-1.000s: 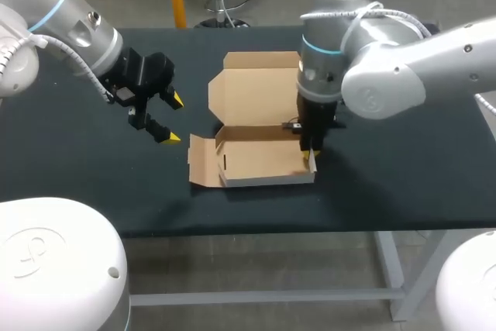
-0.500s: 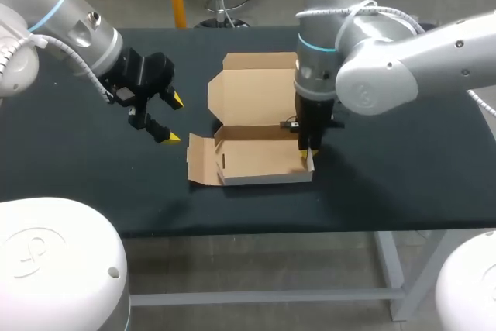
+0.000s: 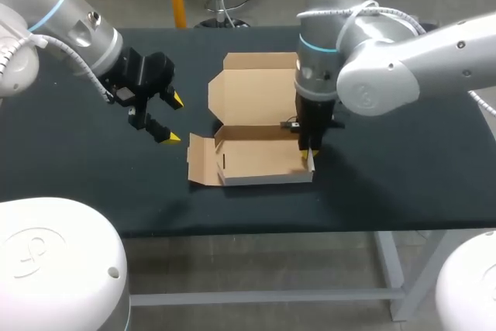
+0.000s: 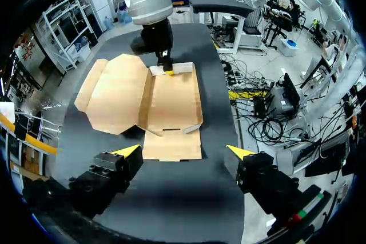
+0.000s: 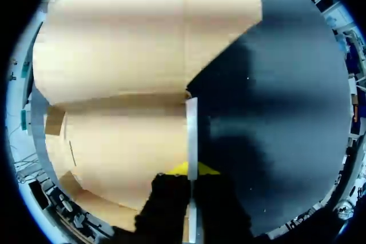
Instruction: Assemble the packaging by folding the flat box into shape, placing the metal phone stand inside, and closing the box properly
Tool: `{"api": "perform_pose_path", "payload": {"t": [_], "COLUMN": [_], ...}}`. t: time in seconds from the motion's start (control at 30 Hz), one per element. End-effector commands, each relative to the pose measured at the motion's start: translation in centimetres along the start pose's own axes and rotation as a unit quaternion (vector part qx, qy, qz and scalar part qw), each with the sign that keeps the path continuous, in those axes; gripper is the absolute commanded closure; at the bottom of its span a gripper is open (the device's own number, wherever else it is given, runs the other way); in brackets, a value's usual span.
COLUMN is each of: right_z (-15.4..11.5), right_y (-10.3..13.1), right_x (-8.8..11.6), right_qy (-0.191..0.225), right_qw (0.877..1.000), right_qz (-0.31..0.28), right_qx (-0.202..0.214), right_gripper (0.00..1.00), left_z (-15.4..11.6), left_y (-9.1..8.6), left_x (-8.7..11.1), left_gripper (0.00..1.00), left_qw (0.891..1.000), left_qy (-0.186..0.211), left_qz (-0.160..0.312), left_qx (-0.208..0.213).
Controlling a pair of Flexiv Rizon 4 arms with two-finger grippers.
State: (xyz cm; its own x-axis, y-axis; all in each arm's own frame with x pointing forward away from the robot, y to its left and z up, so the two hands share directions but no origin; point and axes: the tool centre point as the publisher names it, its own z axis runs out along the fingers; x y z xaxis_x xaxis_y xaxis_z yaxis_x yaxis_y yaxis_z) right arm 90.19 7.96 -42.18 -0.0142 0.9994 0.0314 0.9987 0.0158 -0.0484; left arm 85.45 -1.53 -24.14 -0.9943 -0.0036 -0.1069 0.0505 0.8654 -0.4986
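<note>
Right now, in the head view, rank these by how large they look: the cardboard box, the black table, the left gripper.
1. black table
2. cardboard box
3. left gripper, which sits above the table and so nearer the camera, yet looks smallest.

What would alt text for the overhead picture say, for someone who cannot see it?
The right gripper pinches the right side wall of a half-folded cardboard box, its lid lying open, in the middle of a black table. The left gripper hangs open to the box's left, apart from it.
</note>
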Motion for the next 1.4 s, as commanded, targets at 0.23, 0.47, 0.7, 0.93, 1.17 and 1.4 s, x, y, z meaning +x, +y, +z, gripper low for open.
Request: {"api": "perform_pose_path", "payload": {"t": [0.23,0.47,0.7,0.93,1.17,1.4], "right_z": [-0.1,-0.1,-0.1,-0.1,-0.1,-0.1], "right_y": [0.0,0.0,0.0,0.0,0.0,0.0], "right_x": [0.0,0.0,0.0,0.0,0.0,0.0], "right_qy": [0.000,0.000,0.000,0.000,0.000,0.000], "right_qw": [1.000,1.000,1.000,1.000,1.000,1.000], "right_qz": [0.000,0.000,0.000,0.000,0.000,0.000], "right_qx": [0.000,0.000,0.000,0.000,0.000,0.000], "right_gripper": [1.00,1.00,1.00,1.00,1.00,1.00], "left_z": [0.6,1.9,3.6,3.6,3.5,5.3], "left_y": [-0.9,0.6,1.8,1.9,2.2,4.4], "left_x": [0.4,1.7,1.7,1.6,1.1,-0.1], "left_gripper": [0.00,0.00,0.00,0.00,0.00,0.00], "left_qw": [0.953,0.809,0.706,0.707,0.687,0.685], "left_qy": [-0.013,0.024,0.051,0.027,0.033,0.067], "left_qz": [-0.302,-0.586,-0.705,-0.707,-0.726,-0.723], "left_qx": [0.022,0.041,0.046,0.023,0.028,0.049]}}
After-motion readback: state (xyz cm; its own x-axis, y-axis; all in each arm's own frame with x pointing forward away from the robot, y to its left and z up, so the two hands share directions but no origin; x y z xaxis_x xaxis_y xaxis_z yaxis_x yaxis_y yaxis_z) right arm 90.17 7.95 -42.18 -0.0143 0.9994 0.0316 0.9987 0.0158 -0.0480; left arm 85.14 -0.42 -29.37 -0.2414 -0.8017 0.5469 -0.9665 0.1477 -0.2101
